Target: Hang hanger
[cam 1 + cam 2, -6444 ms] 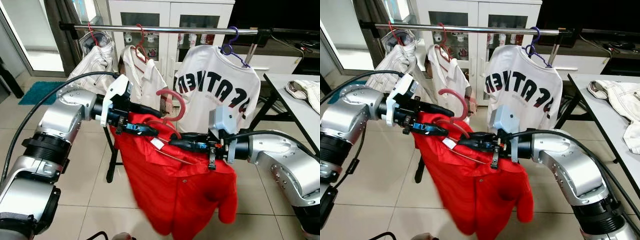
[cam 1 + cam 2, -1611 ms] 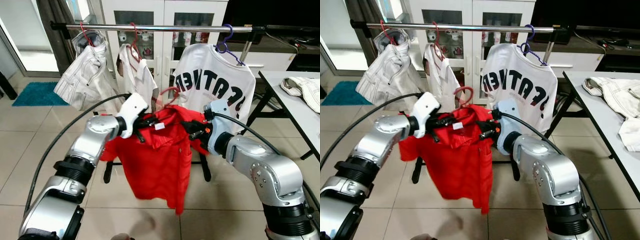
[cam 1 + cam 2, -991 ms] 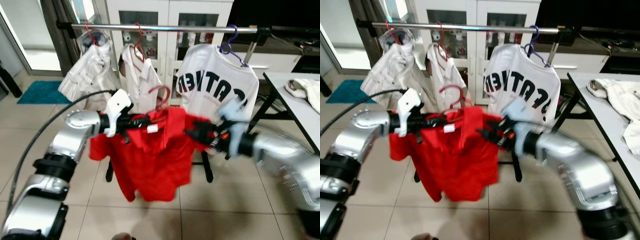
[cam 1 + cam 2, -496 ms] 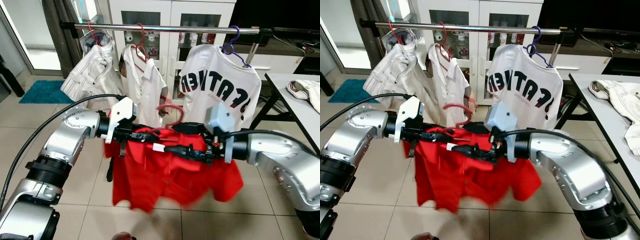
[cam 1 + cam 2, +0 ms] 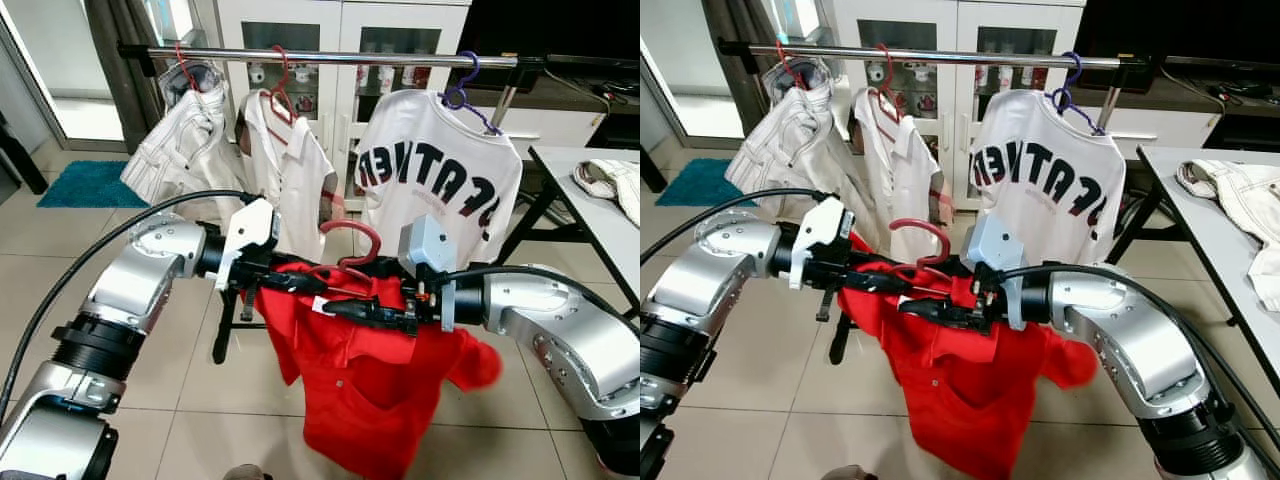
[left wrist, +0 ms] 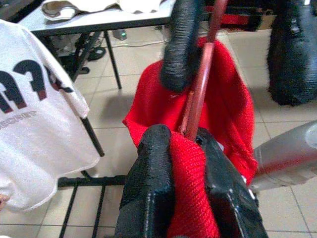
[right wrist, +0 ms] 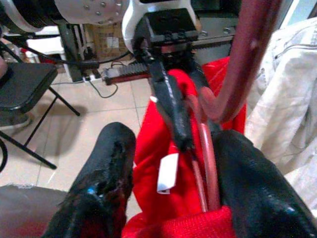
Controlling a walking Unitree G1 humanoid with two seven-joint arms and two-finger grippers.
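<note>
A red hanger (image 5: 352, 243) carrying a red shirt (image 5: 375, 385) is held in mid-air between the two arms, below and in front of the clothes rail (image 5: 330, 57). The left gripper (image 6: 184, 163) has its jaws closed on the shirt's fabric, with the hanger's red bar running up just beside one finger (image 6: 148, 183). The right gripper (image 7: 168, 173) has its jaws set fairly wide around the hanger's bar and the shirt collar with its white label (image 7: 167, 172); whether they press on it cannot be told. On the rail hang a pair of white trousers (image 5: 185, 140), a white shirt (image 5: 290, 160) and a lettered white T-shirt (image 5: 435, 175). A pale garment (image 5: 608, 185) lies on the tabletop (image 5: 590, 215) to the right.
</note>
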